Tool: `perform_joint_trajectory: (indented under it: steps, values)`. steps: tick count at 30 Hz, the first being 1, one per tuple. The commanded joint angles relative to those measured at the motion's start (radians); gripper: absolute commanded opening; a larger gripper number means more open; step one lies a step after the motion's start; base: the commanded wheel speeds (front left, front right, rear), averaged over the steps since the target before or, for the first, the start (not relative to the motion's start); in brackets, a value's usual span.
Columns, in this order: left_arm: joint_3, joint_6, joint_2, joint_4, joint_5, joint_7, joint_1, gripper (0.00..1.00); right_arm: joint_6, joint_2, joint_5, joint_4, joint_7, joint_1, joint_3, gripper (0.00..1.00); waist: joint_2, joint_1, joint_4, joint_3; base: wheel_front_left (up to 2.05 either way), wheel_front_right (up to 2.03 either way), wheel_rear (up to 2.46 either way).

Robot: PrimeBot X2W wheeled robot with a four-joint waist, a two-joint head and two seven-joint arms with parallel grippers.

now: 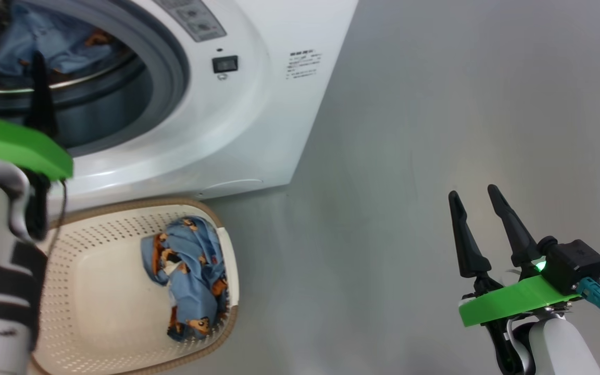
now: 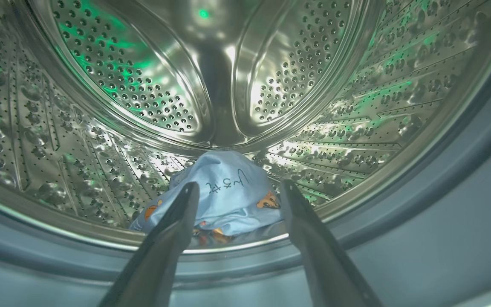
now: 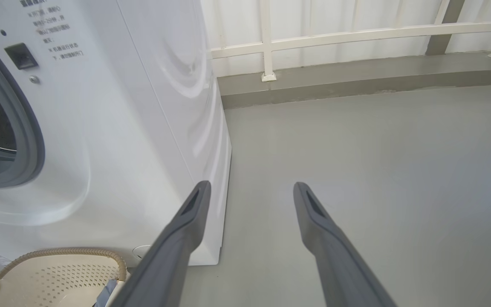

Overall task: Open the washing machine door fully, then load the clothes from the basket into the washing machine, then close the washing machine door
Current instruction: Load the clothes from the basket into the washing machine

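The white washing machine stands with its mouth uncovered; its door is out of view. A light blue bear-print garment lies at the front of the steel drum, also seen in the head view. My left gripper is open at the drum's mouth, fingers spread just short of that garment, holding nothing; the head view has it at the far left. More of the clothes sit in the cream basket on the floor below the machine. My right gripper hangs open and empty over bare floor.
The grey rubber gasket rings the opening. Grey floor stretches to the right of the machine. A white railing on a low kerb runs along the back. The basket's rim lies close to the machine's front.
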Motion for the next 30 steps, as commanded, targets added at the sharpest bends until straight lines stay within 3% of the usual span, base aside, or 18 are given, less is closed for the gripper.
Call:
perform_joint_trajectory:
  steps: [1, 14, 30]
  values:
    - [0.029, -0.002, 0.035, -0.034, 0.011, -0.005, 0.022, 1.00, 0.001, -0.005, -0.010, -0.017, -0.005, 0.000, 0.013, 1.00, 0.0000, 0.0000, 0.021, -0.022, 0.00, 0.00, 0.00]
    - [0.115, -0.002, -0.034, -0.176, 0.053, -0.005, 0.293, 1.00, 0.001, -0.020, -0.041, 0.018, -0.005, 0.051, -0.030, 1.00, 0.0000, 0.0000, 0.100, -0.138, 0.00, 0.00, 0.00]
    - [0.146, -0.002, -0.062, -0.335, 0.111, -0.005, 0.557, 1.00, 0.001, -0.070, -0.027, 0.040, -0.005, 0.140, -0.042, 1.00, 0.0000, 0.0000, 0.145, -0.279, 0.00, 0.00, 0.00]
